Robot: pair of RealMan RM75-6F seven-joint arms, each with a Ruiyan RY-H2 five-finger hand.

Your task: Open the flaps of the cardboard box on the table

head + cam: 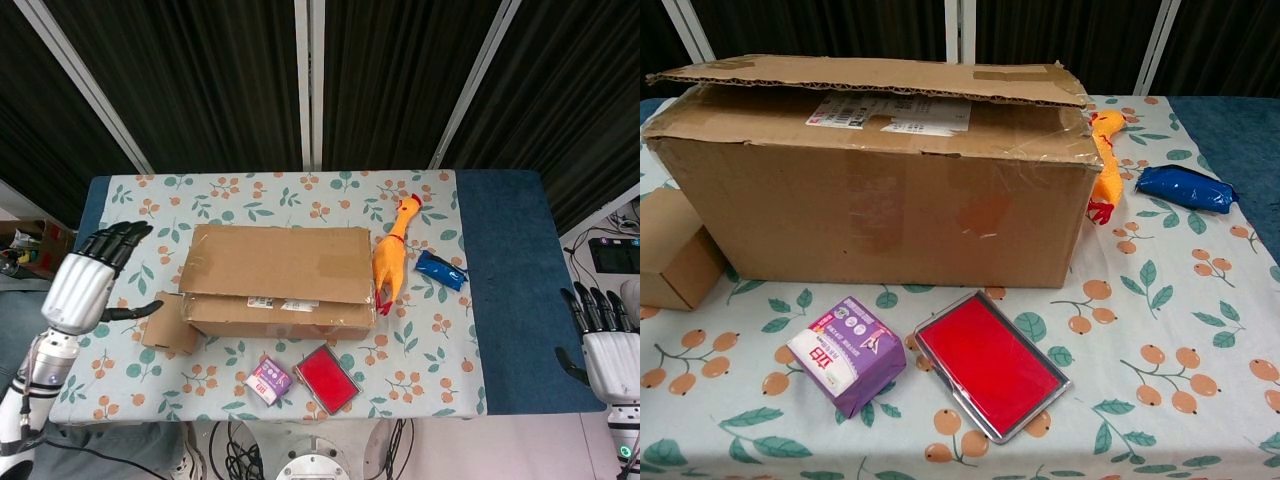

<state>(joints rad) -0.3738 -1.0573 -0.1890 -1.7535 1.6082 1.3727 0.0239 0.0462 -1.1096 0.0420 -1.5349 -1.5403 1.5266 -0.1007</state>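
Note:
The large cardboard box (pixel 276 280) (pixel 875 170) lies in the middle of the table. Its top flaps lie nearly flat over it, the far flap (pixel 870 77) slightly raised above the near one, with a white label showing between them. My left hand (pixel 88 281) hovers over the table's left side, a little left of the box, open with its fingers spread and holding nothing. My right hand (pixel 602 346) hangs off the table's right edge, open and apart from everything. Neither hand shows in the chest view.
A small cardboard box (pixel 170 323) sits against the big box's near left corner. A purple packet (pixel 268 380) and a red tin (pixel 326 379) lie in front of it. A rubber chicken (pixel 391 256) and a blue pouch (pixel 441 270) lie to its right.

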